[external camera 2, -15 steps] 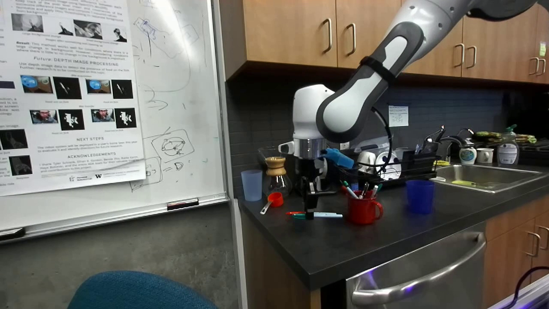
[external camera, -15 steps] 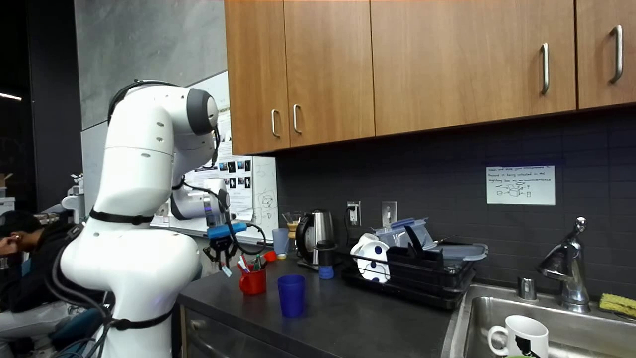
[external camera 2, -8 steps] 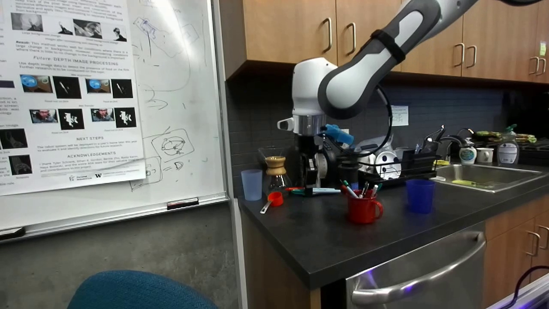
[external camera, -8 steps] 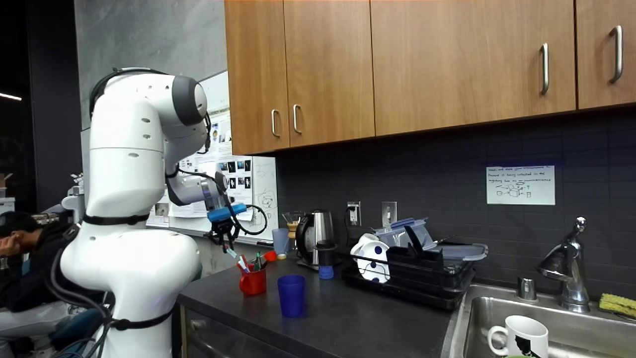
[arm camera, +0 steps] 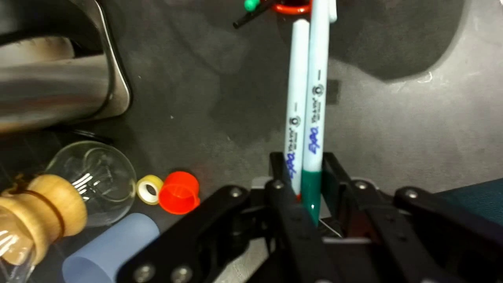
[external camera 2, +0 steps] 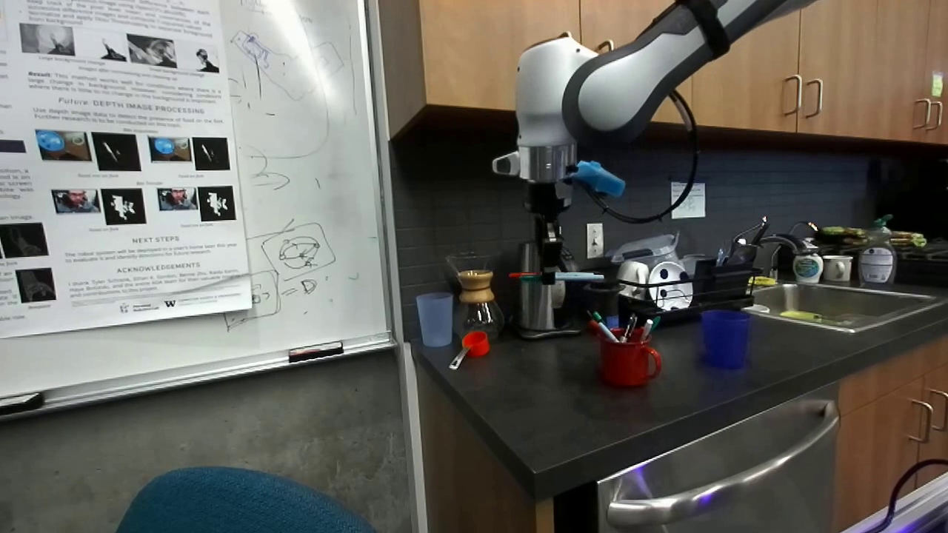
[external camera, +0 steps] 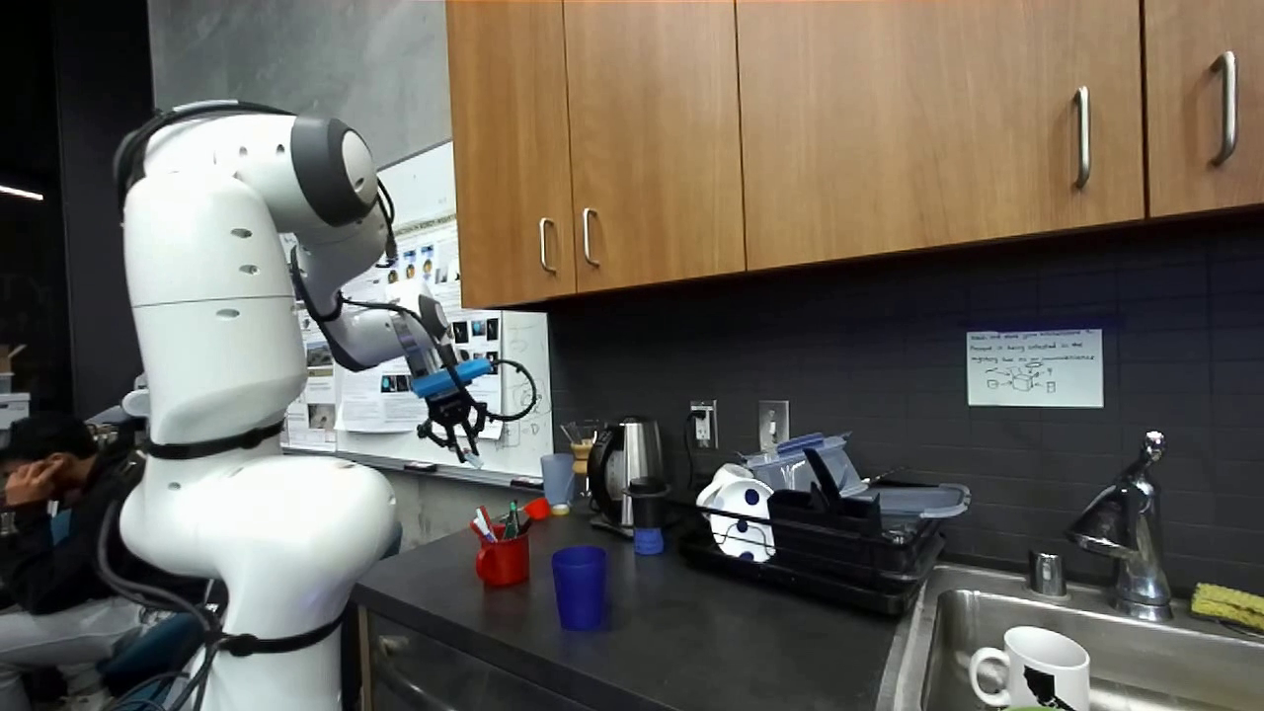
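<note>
Two gripped markers, seemingly level.

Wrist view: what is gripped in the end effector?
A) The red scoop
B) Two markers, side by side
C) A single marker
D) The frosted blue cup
B: a green-capped marker and a second pale marker lie alongside each other, both pinched in the end effector.

Arm shell: white, rounded, dotted with grey plugs
Elbow cap: charcoal, with a white disc
Forearm strap: black, above the silver collar
Blue block: jutting out beside the silver collar
Looped cable: thin, black, near the silver collar
Gripper: jointed black links, silver screws, below the silver collar
</note>
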You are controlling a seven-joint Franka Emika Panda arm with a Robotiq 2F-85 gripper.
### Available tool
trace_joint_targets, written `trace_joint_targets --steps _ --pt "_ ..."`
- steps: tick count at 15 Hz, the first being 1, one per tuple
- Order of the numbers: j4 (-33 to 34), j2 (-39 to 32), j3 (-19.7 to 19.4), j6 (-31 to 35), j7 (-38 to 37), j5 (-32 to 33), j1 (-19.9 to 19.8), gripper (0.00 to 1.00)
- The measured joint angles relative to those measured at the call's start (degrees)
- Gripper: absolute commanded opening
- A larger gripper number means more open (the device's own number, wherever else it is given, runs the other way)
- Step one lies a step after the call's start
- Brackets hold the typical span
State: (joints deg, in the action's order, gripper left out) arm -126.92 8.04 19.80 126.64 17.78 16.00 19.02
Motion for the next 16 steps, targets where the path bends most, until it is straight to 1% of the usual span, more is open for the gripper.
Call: trace_joint_targets --steps 5,16 --pt "-0.9 3.9 -3.8 -3.8 -0.4 0.0 -2.4 0.06" --pt "-7.1 6.2 -13.7 -3.6 -0.2 0.0 -10.1 0.06"
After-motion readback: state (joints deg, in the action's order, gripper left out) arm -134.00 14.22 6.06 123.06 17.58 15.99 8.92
